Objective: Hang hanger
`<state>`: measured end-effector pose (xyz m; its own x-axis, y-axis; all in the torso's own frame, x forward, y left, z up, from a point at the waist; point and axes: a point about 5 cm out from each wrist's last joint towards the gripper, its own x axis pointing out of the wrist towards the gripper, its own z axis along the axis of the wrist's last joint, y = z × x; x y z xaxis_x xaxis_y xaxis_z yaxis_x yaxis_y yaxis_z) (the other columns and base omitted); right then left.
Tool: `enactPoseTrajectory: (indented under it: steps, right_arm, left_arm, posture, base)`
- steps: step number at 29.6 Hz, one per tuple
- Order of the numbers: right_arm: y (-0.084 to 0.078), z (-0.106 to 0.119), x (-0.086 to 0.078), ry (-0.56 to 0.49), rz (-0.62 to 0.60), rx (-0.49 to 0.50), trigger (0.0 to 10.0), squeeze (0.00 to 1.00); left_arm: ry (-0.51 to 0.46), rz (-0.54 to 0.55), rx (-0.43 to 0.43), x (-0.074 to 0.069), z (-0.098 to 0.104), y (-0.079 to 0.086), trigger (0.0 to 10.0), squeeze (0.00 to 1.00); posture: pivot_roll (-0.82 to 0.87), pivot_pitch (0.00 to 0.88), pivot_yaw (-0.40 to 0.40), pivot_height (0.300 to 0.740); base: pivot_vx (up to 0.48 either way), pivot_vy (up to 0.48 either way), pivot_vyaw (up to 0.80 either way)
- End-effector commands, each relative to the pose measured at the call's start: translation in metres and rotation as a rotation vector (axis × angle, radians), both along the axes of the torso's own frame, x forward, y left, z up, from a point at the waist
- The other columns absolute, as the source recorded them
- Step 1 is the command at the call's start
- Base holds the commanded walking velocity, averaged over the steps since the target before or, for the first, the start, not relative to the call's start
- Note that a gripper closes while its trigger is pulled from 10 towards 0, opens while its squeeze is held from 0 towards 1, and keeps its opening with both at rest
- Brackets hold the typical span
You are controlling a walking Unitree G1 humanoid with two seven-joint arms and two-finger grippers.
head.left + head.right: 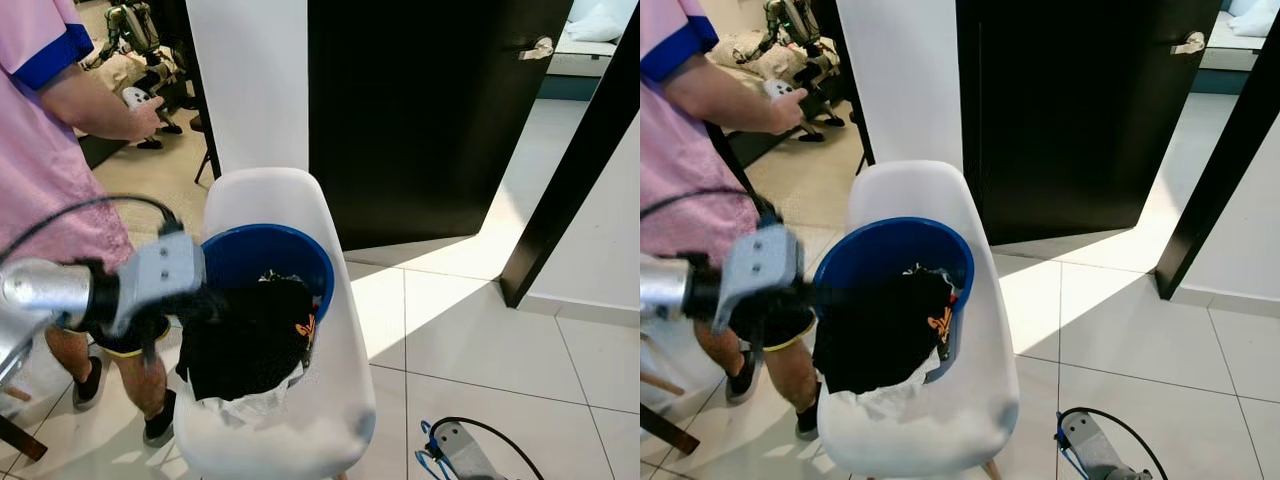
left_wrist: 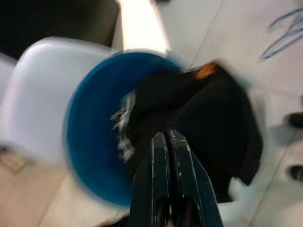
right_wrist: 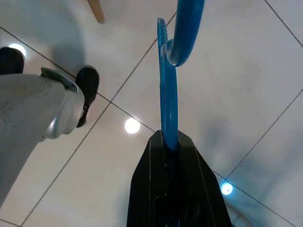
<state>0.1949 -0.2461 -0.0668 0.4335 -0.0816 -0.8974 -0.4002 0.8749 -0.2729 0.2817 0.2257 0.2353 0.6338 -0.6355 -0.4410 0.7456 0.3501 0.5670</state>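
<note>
Blue plastic hanger, hook end curved, clamped in right gripper, above tiled floor

The two head cameras look forward and down from above onto a white chair holding a blue basin, with a dark door behind; they share nearly the same scene, slightly offset sideways. The left wrist camera sits close over that same basin, looking along its black fingers, though the picture is blurred. The right wrist camera faces down at the tiled floor, along a blue hanger.
</note>
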Motion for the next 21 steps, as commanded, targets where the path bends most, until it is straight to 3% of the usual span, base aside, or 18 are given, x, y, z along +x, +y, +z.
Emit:
enactPoseTrajectory:
  steps: [1,2,3,4,6,8,9,11,13,14,18,19,21]
  right_arm:
    - [0.002,-0.001,-0.002,0.009,0.007,0.002,10.0,0.00]
    - [0.002,-0.001,-0.002,0.009,0.007,0.002,10.0,0.00]
    - [0.001,-0.001,-0.002,0.009,0.007,0.002,10.0,0.00]
    - [0.001,-0.001,-0.002,0.009,0.007,0.002,10.0,0.00]
    - [0.001,-0.001,-0.002,0.010,0.008,0.002,10.0,0.00]
    - [0.001,-0.001,-0.002,0.010,0.008,0.002,10.0,0.00]
    - [0.001,-0.001,-0.002,0.010,0.009,0.002,10.0,0.00]
    - [0.001,-0.001,-0.002,0.011,0.009,0.002,10.0,0.00]
    - [0.001,-0.001,-0.002,0.011,0.009,0.002,10.0,0.00]
    - [0.001,-0.001,-0.002,0.011,0.008,0.002,10.0,0.00]
    - [0.001,-0.001,-0.002,0.012,0.009,0.002,10.0,0.00]
    - [0.001,-0.001,-0.002,0.012,0.009,0.003,10.0,0.00]
    - [0.001,-0.001,-0.002,0.012,0.010,0.003,10.0,0.00]
  left_arm:
    - [-0.028,0.128,0.025,0.012,-0.009,0.011,3.8,0.00]
    - [-0.028,0.128,0.025,0.012,-0.009,0.011,3.8,0.00]
    - [-0.058,0.239,0.072,0.021,-0.014,0.025,4.1,0.00]
    - [-0.058,0.239,0.072,0.021,-0.014,0.025,4.1,0.00]
    - [-0.048,0.375,0.167,0.027,-0.037,0.043,5.6,0.00]
    - [-0.048,0.375,0.167,0.027,-0.037,0.043,5.6,0.00]
    - [-0.031,0.392,0.193,0.026,-0.046,0.045,8.7,0.00]
    - [0.021,0.373,0.197,0.023,-0.069,0.038,8.9,0.00]
    - [0.021,0.373,0.197,0.023,-0.069,0.038,8.9,0.00]
    - [0.034,0.361,0.198,0.023,-0.079,0.032,10.0,0.00]
    - [0.033,0.318,0.198,0.025,-0.095,0.016,10.0,0.00]
    - [0.021,0.304,0.184,0.027,-0.094,0.012,10.0,1.00]
    - [0.012,0.295,0.175,0.028,-0.092,0.010,10.0,1.00]
  posture:
    - [-0.05,0.046,0.012,0.740]
    - [-0.05,0.046,0.012,0.740]
    - [-0.05,0.047,0.011,0.740]
    - [-0.05,0.047,0.011,0.740]
    - [-0.05,0.049,0.010,0.740]
    - [-0.05,0.049,0.010,0.740]
    - [-0.05,0.052,0.010,0.740]
    - [-0.05,0.054,0.010,0.740]
    - [-0.05,0.054,0.010,0.740]
    - [-0.05,0.054,0.010,0.740]
    - [-0.05,0.056,0.008,0.740]
    - [-0.05,0.056,0.008,0.740]
    - [-0.05,0.056,0.008,0.740]
  base:
    - [0.000,0.000,0.00]
    - [0.000,0.000,0.00]
    - [0.000,0.000,0.00]
    - [0.000,0.000,0.00]
    - [0.000,0.000,0.00]
    - [0.000,0.000,0.00]
    - [0.000,0.000,0.00]
    - [0.000,0.000,0.00]
    - [0.000,0.000,0.00]
    - [0.000,0.000,0.00]
    - [0.000,0.000,0.00]
    - [0.000,0.000,0.00]
    - [0.000,0.000,0.00]
